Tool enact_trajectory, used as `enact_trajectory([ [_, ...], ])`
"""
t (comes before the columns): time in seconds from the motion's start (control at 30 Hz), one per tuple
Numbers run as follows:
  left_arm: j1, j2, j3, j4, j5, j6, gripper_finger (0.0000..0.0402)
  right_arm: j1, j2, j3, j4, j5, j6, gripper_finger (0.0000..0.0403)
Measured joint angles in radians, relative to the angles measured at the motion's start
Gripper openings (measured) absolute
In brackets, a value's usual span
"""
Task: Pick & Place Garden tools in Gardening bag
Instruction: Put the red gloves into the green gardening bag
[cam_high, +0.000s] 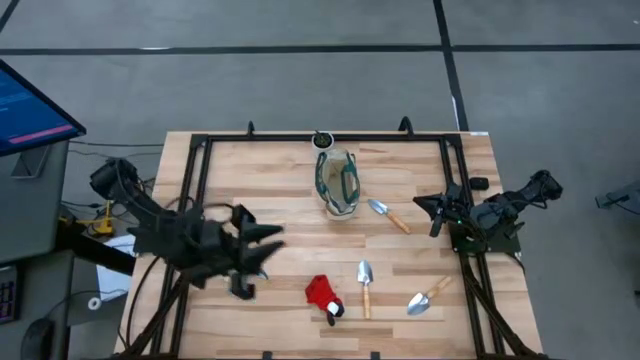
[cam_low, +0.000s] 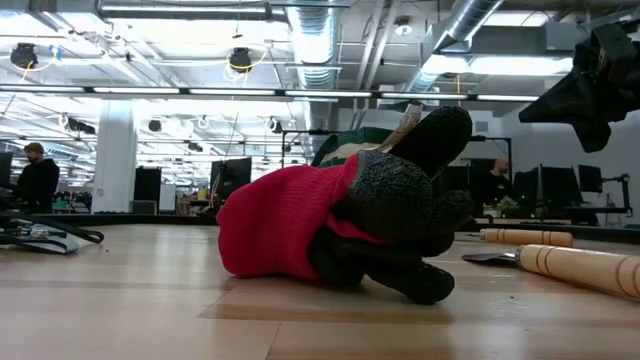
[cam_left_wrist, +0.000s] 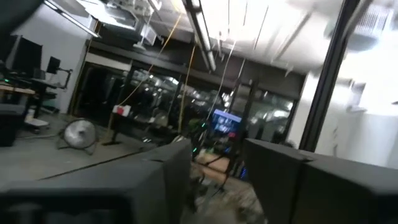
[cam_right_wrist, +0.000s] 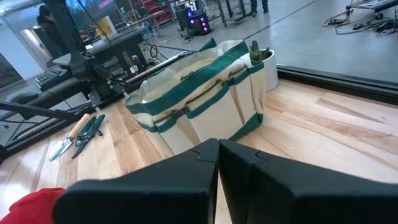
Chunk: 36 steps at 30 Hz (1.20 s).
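The cream gardening bag (cam_high: 337, 182) with green trim stands upright at the table's far middle, also in the right wrist view (cam_right_wrist: 199, 99). Three trowels lie on the table: one beside the bag (cam_high: 390, 215) and two near the front (cam_high: 365, 285) (cam_high: 428, 297). The red-and-black glove (cam_high: 323, 295) lies at the front middle (cam_low: 330, 235). Dark shears (cam_right_wrist: 90, 130) and another trowel (cam_right_wrist: 69, 140) lie left of the bag. My left gripper (cam_high: 272, 245) hangs open above the table's left part, holding nothing. My right gripper (cam_high: 433, 212) is shut at the right.
A small white pot (cam_high: 322, 140) with a plant stands at the far edge, right behind the bag. A black frame (cam_high: 200, 150) runs round the tabletop. Bare wood lies between the bag and the glove. People stand in the room beyond the table.
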Motion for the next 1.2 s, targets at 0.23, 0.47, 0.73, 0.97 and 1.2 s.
enact_trajectory([
  [0.23,0.064,0.099,0.163,-0.341,0.003,-0.089,0.0199,0.000,0.000,0.000,0.000,0.000,0.000,0.0006],
  [0.47,0.130,0.137,0.268,-0.622,0.224,-0.176,0.0200,0.000,0.000,0.000,0.000,0.000,0.000,0.0006],
  [0.73,0.265,0.152,0.309,-0.856,0.574,-0.228,0.0197,0.000,0.000,0.000,0.000,0.000,0.000,0.0006],
  [0.97,0.357,0.212,0.309,-0.954,0.823,-0.167,0.0215,0.000,0.000,0.000,-0.004,0.000,0.000,0.0006],
  [1.2,0.370,0.317,0.308,-0.955,0.958,-0.055,0.0237,0.000,0.000,0.000,-0.005,0.000,0.000,0.0006],
])
